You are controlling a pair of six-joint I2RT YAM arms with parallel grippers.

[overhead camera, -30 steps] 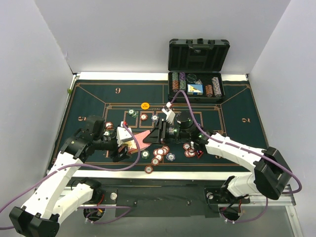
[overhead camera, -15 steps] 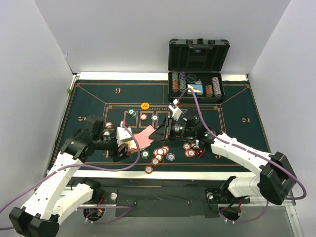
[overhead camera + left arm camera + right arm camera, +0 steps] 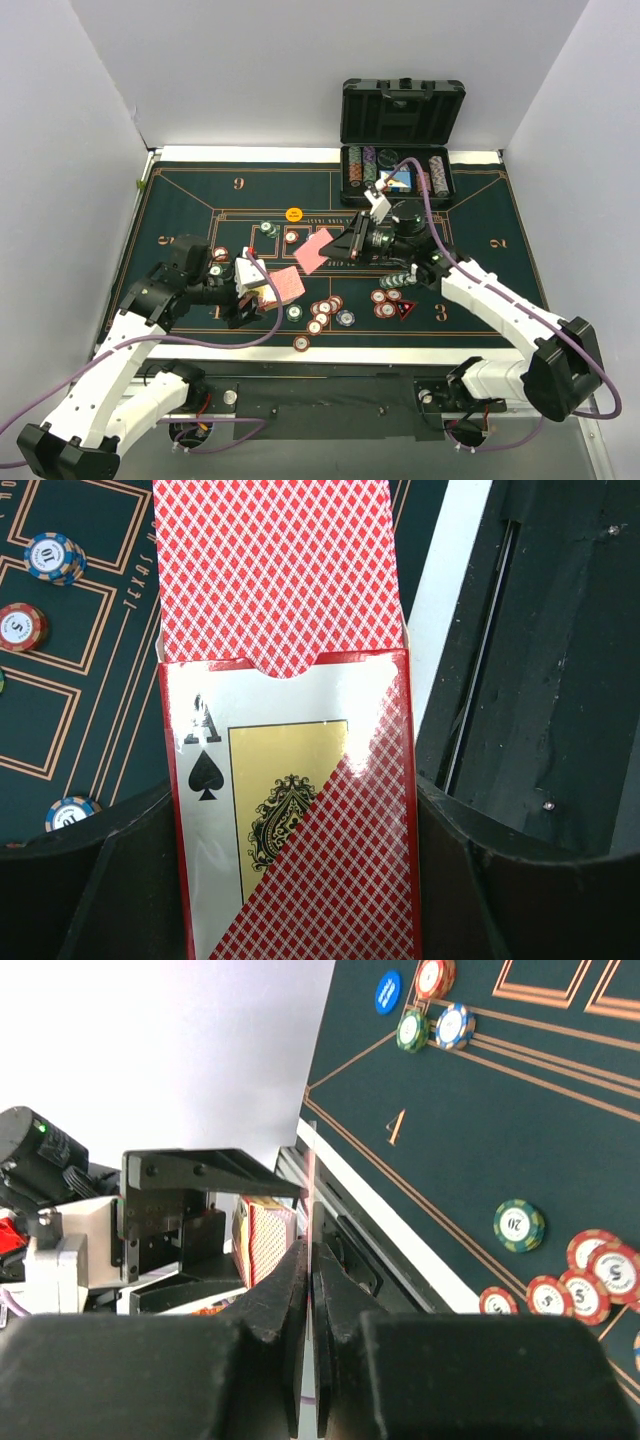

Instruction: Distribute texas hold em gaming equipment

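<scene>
My left gripper (image 3: 262, 292) is shut on a red card box (image 3: 300, 810) printed with an ace of spades. The box flap is open, and pink-red-backed playing cards (image 3: 275, 575) stick out of its top. My right gripper (image 3: 340, 247) is shut on a single playing card (image 3: 314, 251), held above the mat to the upper right of the box. In the right wrist view that card (image 3: 313, 1195) shows edge-on between the closed fingers (image 3: 290, 1280). Poker chips (image 3: 323, 311) lie in clusters on the mat. An orange button disc (image 3: 293, 214) and a blue button disc (image 3: 388, 992) lie there too.
A black case (image 3: 398, 170) stands open at the back right, with rows of chips and a blue box inside. The dark green felt mat (image 3: 200, 200) with orange lines covers the table. More chips (image 3: 388, 302) lie under the right arm. White walls close in both sides.
The right gripper closed on one card at the box and drew it up and to the right, away from the left gripper. The left arm held still.
</scene>
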